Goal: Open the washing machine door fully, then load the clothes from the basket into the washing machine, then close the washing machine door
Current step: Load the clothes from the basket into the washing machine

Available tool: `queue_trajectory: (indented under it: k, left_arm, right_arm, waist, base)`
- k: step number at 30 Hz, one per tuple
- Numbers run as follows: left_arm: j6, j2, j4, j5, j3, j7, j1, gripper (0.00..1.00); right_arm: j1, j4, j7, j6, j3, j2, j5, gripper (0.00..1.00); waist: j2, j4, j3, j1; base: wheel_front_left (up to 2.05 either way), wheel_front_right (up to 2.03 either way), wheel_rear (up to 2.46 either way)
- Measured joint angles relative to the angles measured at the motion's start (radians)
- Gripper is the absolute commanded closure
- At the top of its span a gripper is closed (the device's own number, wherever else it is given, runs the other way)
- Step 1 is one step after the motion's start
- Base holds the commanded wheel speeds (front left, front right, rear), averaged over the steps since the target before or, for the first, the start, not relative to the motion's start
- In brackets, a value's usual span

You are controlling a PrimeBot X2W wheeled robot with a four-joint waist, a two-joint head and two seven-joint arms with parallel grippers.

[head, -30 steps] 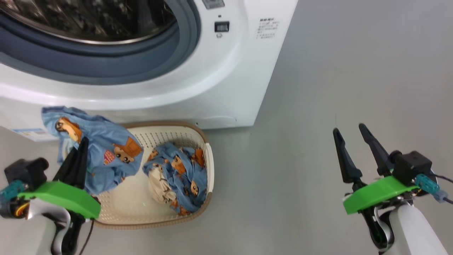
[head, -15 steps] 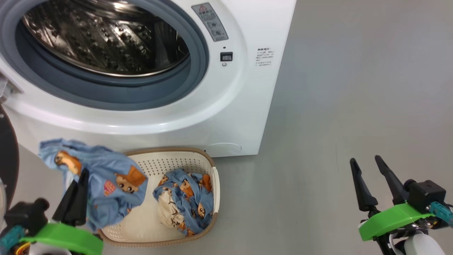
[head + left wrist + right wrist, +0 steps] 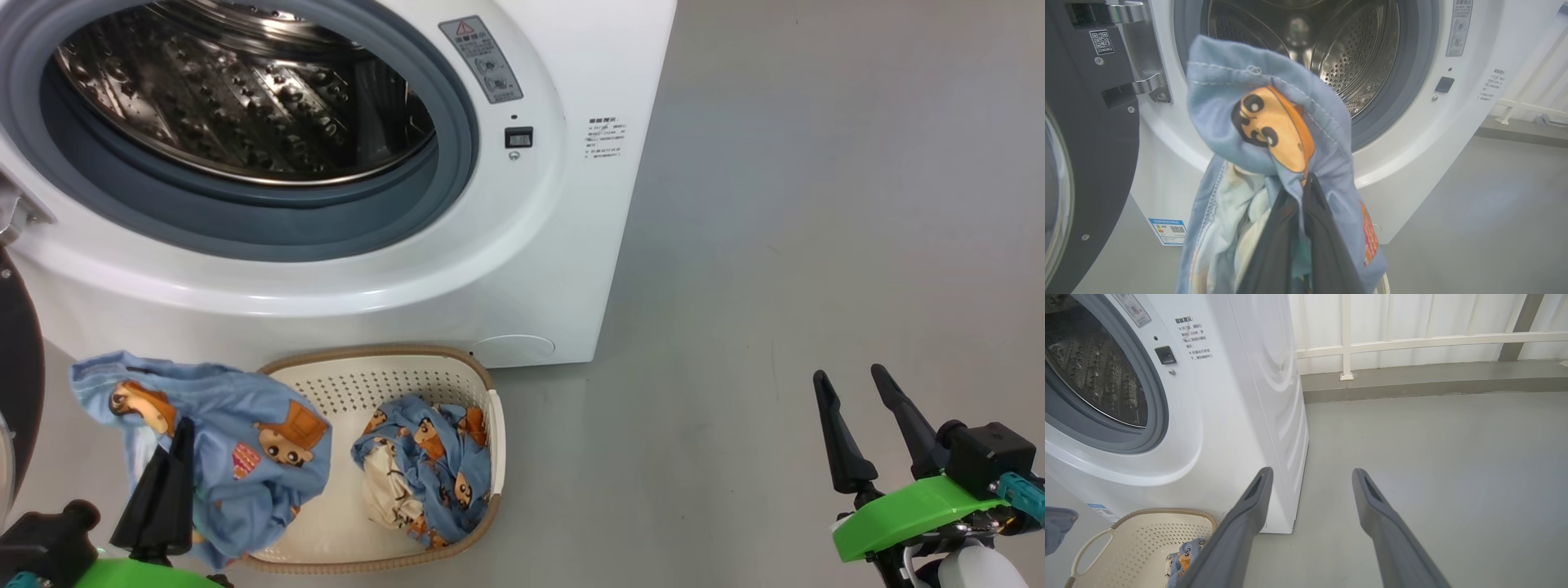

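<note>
The washing machine stands with its steel drum exposed. The washing machine door is swung open at the far left, black ring and hinge showing. In front sits the basket, still holding a bundle of the clothes. My left gripper is shut on one light blue garment, lifted over the basket's left end. In the left wrist view this garment drapes over the left gripper, facing the drum. My right gripper hangs open over bare floor, right of the machine.
The grey floor spreads to the right of the machine. A white railing and low kerb run behind it. A blue label marks the machine's lower left corner. The right gripper holds nothing, and the basket lies to its left.
The head camera has tilted up, bringing more of the drum and the open door into view. My left gripper still holds the garment, now slightly nearer me relative to the basket.
</note>
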Motion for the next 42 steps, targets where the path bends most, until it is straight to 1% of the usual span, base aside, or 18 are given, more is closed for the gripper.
queue_trajectory:
  k: [5,8,15,20,24,28,29,38,42]
  left_arm:
    - [0.000,0.000,0.000,0.000,0.000,0.000,-0.007,1.00]
    - [0.000,0.008,0.000,-0.002,-0.002,0.000,-0.038,1.00]
    - [0.000,0.067,0.006,-0.005,-0.004,0.000,-0.221,1.00]
    - [0.000,0.100,0.050,-0.032,-0.004,0.000,-0.370,1.00]
    - [0.000,0.121,0.122,-0.042,-0.021,0.000,-0.498,1.00]
    - [0.000,0.145,0.213,-0.048,-0.070,-0.001,-0.619,1.00]
    - [0.000,0.145,0.213,-0.048,-0.070,-0.001,-0.619,1.00]
    - [0.000,0.196,0.439,-0.095,-0.186,0.000,-0.837,1.00]
    - [0.000,0.217,0.536,-0.128,-0.258,-0.001,-0.927,1.00]
  right_arm:
    - [0.000,-0.006,0.000,0.000,-0.001,0.005,0.000,0.00]
    - [-0.001,-0.011,0.000,0.000,-0.001,0.012,-0.001,0.00]
    - [-0.017,-0.018,0.000,0.000,0.001,0.030,-0.004,0.00]
    - [-0.058,-0.028,0.000,0.000,0.003,0.049,-0.011,0.00]
    - [-0.080,-0.031,0.000,0.000,0.004,0.058,-0.011,0.00]
    - [-0.113,-0.038,0.000,0.000,0.008,0.075,-0.015,0.00]
    - [-0.113,-0.038,0.000,0.000,0.008,0.075,-0.015,0.00]
    - [-0.161,-0.051,0.000,0.000,0.030,0.094,-0.021,0.00]
    - [-0.181,-0.056,0.000,0.000,0.036,0.106,-0.022,0.00]
  waist:
    - [0.0000,-0.005,0.017,0.0000]
    - [0.0000,-0.008,0.035,0.0000]
    - [0.0000,-0.021,0.095,0.0000]
    - [0.0000,-0.037,0.145,0.0000]
    - [0.0000,-0.051,0.186,0.0000]
    - [0.0000,-0.069,0.227,0.0000]
    - [0.0000,-0.069,0.227,0.0000]
    - [0.0000,-0.114,0.319,0.0000]
    - [0.0000,-0.135,0.358,0.0000]
  base:
    - [0.00,0.00,0.00]
    - [0.00,0.00,0.00]
    - [0.00,0.00,0.00]
    - [0.00,0.00,0.00]
    - [0.00,0.00,0.00]
    - [0.00,0.00,0.00]
    - [0.00,0.00,0.00]
    - [0.00,0.00,0.00]
    - [0.00,0.00,0.00]
